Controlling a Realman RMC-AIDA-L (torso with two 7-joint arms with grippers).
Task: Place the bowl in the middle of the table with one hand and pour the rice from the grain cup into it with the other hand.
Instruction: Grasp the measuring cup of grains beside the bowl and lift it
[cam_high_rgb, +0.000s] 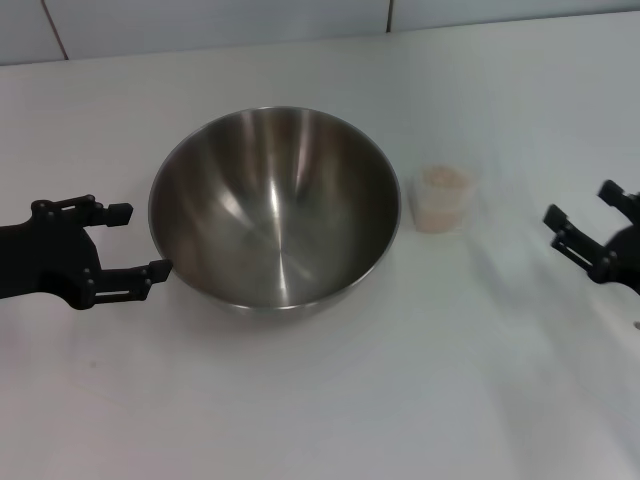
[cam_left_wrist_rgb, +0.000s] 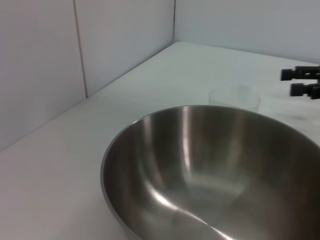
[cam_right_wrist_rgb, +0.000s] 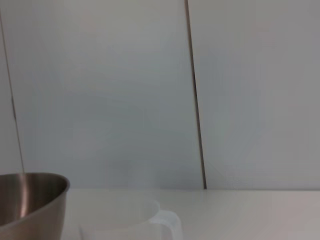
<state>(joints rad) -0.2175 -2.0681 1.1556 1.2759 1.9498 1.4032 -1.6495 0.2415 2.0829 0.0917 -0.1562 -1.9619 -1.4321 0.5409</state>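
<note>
The table (cam_high_rgb: 320, 400) holds the empty bowl (cam_high_rgb: 275, 205) mid-bench. Left gripper (cam_high_rgb: 128, 240) sits spread at its left rim. Right gripper (cam_high_rgb: 580, 222), spread near the right edge, should approach the rice-filled cup (cam_high_rgb: 443, 198) level, gripping gently.

The bowl (cam_high_rgb: 275, 205) is metal, a brushed stainless finish with soft, streaky highlights down its shiny inside wall and a thin bright rim. The grain cup (cam_high_rgb: 442, 199) is clear, colourless plastic, faintly cloudy, and the rice (cam_high_rgb: 444, 182) in it shows as a pale beige, grainy, dull mass. The table (cam_high_rgb: 320, 400) is plain white, smooth and matt. Both the left gripper (cam_high_rgb: 133, 240) and the right gripper (cam_high_rgb: 580, 214) look like matt black plastic or coated metal.
</note>
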